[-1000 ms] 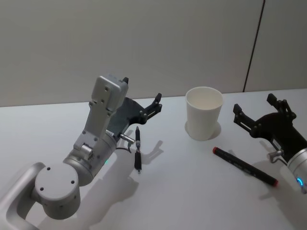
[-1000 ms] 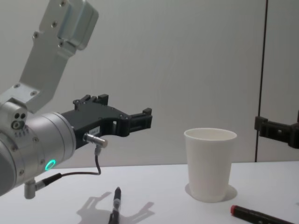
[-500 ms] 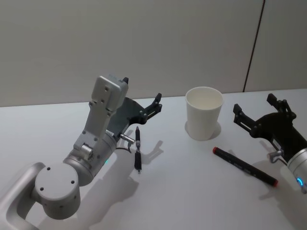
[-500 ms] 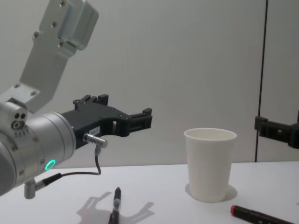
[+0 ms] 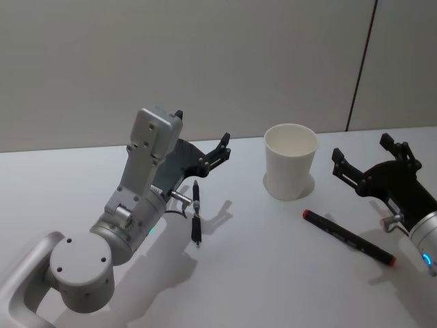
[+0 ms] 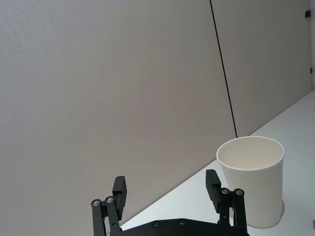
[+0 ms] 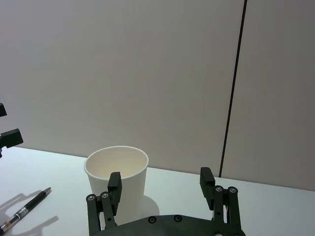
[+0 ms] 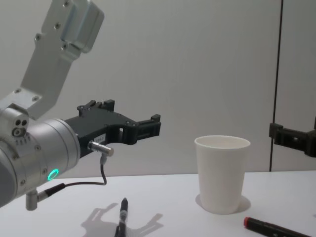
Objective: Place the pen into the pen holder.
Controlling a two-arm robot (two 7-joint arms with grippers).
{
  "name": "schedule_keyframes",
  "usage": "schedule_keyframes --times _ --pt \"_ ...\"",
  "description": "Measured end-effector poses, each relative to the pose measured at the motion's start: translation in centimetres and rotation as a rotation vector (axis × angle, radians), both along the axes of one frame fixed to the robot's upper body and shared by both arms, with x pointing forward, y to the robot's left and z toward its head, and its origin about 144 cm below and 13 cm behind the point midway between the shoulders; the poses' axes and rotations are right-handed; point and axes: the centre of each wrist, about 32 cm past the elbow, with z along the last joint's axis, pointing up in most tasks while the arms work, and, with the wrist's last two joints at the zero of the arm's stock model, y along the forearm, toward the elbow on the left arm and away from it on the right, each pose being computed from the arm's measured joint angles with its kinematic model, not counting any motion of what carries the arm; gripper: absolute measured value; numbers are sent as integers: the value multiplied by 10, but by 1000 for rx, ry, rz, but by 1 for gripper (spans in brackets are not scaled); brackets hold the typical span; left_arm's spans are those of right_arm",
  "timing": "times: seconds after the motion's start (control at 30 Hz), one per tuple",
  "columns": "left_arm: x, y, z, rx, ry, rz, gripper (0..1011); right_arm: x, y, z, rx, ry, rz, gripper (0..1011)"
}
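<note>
White paper: the pen holder is a plain cup, tapered, with a rolled rim and a smooth matte wall. It stands upright on the matte white table top, mouth up. No print on the sides that show.

Left of the cup, well apart from it, a slim black ballpoint pen lies flat on the table. It has a pale label band mid-barrel, too small to read. In the chest view its lower end is cut off by the frame edge.

Right of the cup and nearer the robot lies a red-capped marker. It has a round black barrel with red at both ends, one red end pointing toward the cup and near its base without touching. The white print on the barrel is illegible. The chest view shows only that red end and a stretch of barrel.

Left gripper: black angular linkage fingers on a brushed silver wrist, spread wide, nothing between them. It hangs in the air left of the cup, above the ballpoint, pointing toward the cup. A metal plug and thin cable at the wrist sit just left of the pen's middle in the head view.

Right gripper: same black hardware, fingers wide apart and empty, right of the cup and just beyond the marker, aimed at the cup. The chest view cuts it off at the edge, with one fingertip clear.

Behind the cup is a grey fine-textured wall panel with a dark vertical seam.
</note>
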Motion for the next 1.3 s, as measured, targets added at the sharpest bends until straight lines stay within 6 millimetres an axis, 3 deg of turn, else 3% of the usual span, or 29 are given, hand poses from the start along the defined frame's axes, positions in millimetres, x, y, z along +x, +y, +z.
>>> schedule_keyframes --times 1.3 --pt "0 0 0 0 0 0 1001 0 0 0 0 0 0 1001"
